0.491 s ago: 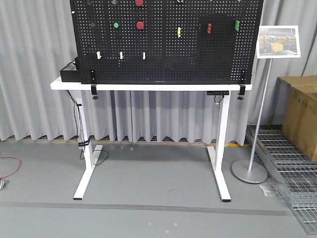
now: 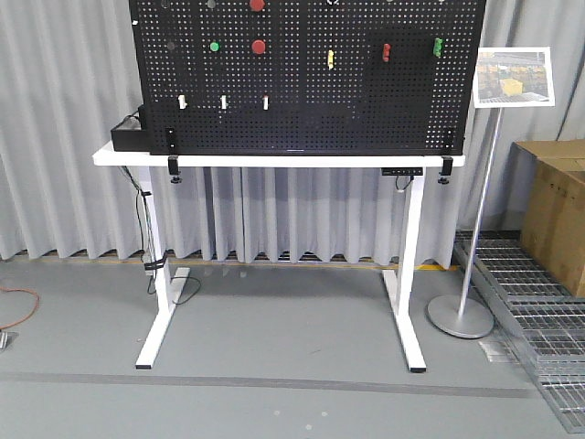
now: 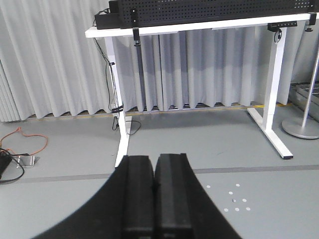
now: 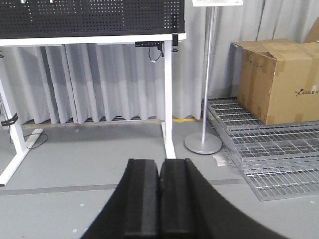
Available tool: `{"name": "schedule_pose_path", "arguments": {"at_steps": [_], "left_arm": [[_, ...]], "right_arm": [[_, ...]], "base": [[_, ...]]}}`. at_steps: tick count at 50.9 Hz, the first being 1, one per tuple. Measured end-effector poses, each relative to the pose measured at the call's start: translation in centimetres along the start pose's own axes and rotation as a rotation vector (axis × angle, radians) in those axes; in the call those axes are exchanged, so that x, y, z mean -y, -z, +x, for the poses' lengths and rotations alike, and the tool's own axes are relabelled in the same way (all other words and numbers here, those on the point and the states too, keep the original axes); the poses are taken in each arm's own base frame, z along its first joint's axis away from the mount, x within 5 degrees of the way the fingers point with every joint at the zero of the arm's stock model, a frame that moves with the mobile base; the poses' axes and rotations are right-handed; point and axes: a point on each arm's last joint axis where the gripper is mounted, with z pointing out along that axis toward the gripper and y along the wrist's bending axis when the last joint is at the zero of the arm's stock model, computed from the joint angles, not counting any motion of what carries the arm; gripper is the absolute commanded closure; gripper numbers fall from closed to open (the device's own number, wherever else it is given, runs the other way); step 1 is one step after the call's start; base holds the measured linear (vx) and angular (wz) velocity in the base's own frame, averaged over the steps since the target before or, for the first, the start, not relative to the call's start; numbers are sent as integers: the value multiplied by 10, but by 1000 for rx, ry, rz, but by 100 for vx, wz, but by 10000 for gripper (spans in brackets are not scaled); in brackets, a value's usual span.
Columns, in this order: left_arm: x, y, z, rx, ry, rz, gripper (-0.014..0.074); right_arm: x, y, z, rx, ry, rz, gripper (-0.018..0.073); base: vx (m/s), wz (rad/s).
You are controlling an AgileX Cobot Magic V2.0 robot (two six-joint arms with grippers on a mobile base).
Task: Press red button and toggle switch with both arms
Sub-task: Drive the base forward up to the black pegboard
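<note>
Two robot arms hang low, well short of a black pegboard (image 2: 302,101) that stands upright on a white desk (image 2: 274,159). The left fingers (image 3: 138,191) are clenched flat together with nothing between them, and the right fingers (image 4: 144,194) are clenched the same way. Both point across the bare floor toward the desk legs under the pegboard.

The red button (image 2: 258,5) appears to be the wider of two red discs. It sits at the pegboard's upper left, cut by the top of the frame, directly above the second red button (image 2: 259,46). A green button (image 2: 214,46) lies just left of the lower one. The toggle switch cannot be picked out with certainty at this range.

The button looks rigid and probably sprung, so it likely wants a straight push from closed fingertips onto the middle of its face. The switch's short lever is probably stiff and small. It would need a sideways nudge near its tip, and a fingertip could easily slide off it. Neither control is gripped, and a heavy shove might rock the pegboard.
</note>
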Motion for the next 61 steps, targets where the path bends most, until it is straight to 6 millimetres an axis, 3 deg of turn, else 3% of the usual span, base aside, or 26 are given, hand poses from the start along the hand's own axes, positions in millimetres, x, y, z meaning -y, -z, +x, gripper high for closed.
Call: {"name": "schedule_pose_path", "arguments": {"at_steps": [31,61], "left_arm": [[0,0,0,0,0,0,595],[0,0,0,0,0,0,595]], "right_arm": [[0,0,0,0,0,0,559],[0,0,0,0,0,0,559]], "base": [[4,3],[28,0]]}}
